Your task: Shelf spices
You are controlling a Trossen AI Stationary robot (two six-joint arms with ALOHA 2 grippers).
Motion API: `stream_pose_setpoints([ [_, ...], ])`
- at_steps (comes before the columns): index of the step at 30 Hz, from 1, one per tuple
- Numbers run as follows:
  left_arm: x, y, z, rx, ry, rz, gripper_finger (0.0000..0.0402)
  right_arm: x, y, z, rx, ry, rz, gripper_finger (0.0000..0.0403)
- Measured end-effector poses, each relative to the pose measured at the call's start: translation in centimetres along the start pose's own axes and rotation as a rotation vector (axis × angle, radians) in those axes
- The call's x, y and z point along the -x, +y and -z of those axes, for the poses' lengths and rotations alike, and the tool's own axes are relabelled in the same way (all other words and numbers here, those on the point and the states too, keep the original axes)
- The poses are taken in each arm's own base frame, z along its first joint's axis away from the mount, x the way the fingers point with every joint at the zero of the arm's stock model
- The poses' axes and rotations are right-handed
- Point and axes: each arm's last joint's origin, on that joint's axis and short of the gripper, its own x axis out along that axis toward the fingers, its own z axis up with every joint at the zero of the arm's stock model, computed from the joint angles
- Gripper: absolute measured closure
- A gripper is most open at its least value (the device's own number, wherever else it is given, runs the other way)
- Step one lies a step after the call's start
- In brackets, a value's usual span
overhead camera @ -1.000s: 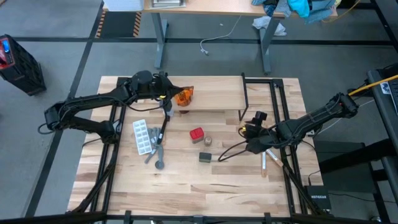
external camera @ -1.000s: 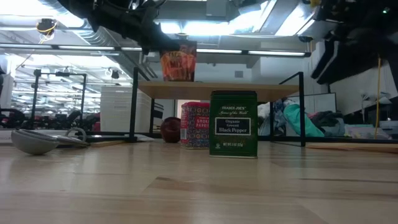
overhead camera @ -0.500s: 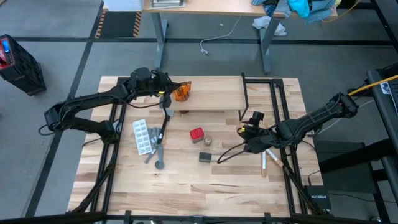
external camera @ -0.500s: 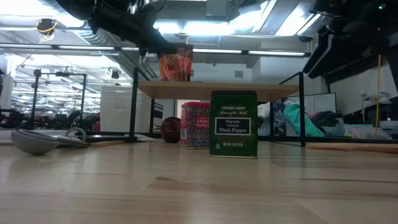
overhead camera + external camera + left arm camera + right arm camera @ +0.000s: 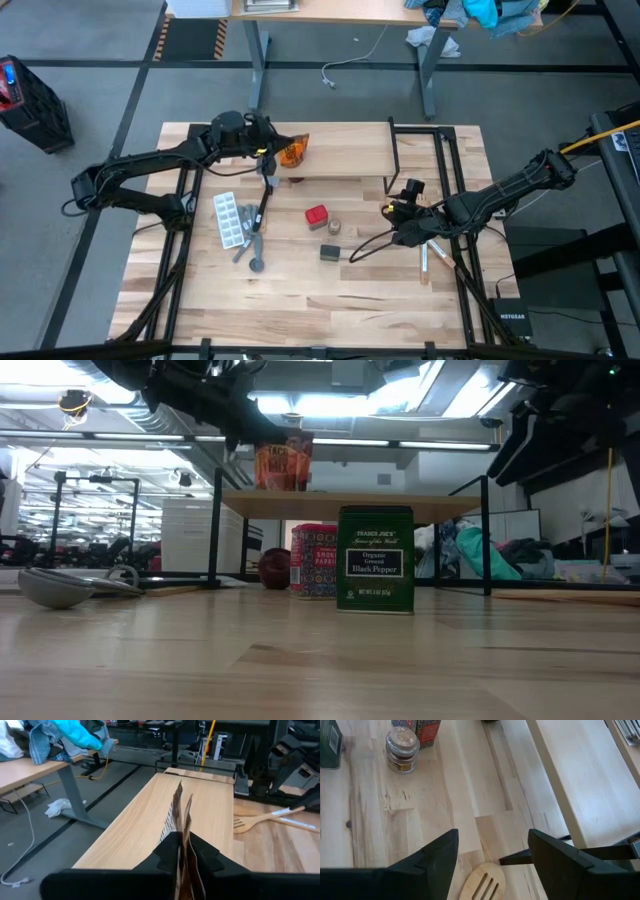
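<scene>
Holding the orange packets (image 5: 292,152) upright in my clenched left gripper (image 5: 272,150), I keep them over the shelf (image 5: 345,150) near its left end so they can stand there, while my right gripper (image 5: 397,208) waits spread wide above the desk (image 5: 300,300).

Robotics lab, grey carpet floor (image 5: 90,230), adjustable desks (image 5: 330,12), ceiling strip lights (image 5: 330,400), cabling
</scene>
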Motion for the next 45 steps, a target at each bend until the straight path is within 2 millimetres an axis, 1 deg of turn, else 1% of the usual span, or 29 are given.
stream_pose_setpoints([
  [6, 0.0, 0.0, 0.0, 0.014, -0.001, -0.001, 0.0341, 0.0, 0.0, 0.0, 0.000, 0.000, 0.000, 0.0157],
  [15, 0.0, 0.0, -0.1, 0.043, -0.013, -0.013, 0.0268, 0.0, 0.0, 0.0, 0.001, 0.000, 0.000, 0.0157],
  [19, 0.0, 0.1, -0.8, 0.055, -0.082, -0.014, 0.0240, 0.0, 0.0, 0.0, 0.001, 0.000, 0.000, 0.0157],
  [23, 0.1, 0.1, -1.5, 0.048, -0.157, -0.016, 0.0222, 0.0, 0.0, 0.0, 0.001, 0.001, -0.001, 0.0157],
  [31, 0.4, 0.1, -2.5, 0.024, -0.253, -0.019, 0.0213, 0.0, 0.0, 0.1, 0.005, 0.005, 0.001, 0.0157],
  [34, 1.1, 0.1, -3.0, 0.005, -0.279, -0.024, 0.0213, 0.0, 0.0, 0.1, 0.010, 0.012, -0.001, 0.0157],
  [36, 1.9, -0.1, -3.5, 0.003, -0.311, -0.021, 0.0213, 0.0, 0.0, 0.1, 0.011, 0.014, -0.003, 0.0157],
  [40, 3.9, -1.4, -4.5, -0.007, -0.353, 0.018, 0.0213, 0.0, 0.0, 0.2, 0.014, 0.019, -0.009, 0.0157],
  [45, 6.1, -4.3, -4.6, -0.036, -0.310, 0.141, 0.0223, 0.0, 0.0, 0.2, 0.014, 0.020, -0.009, 0.0157],
])
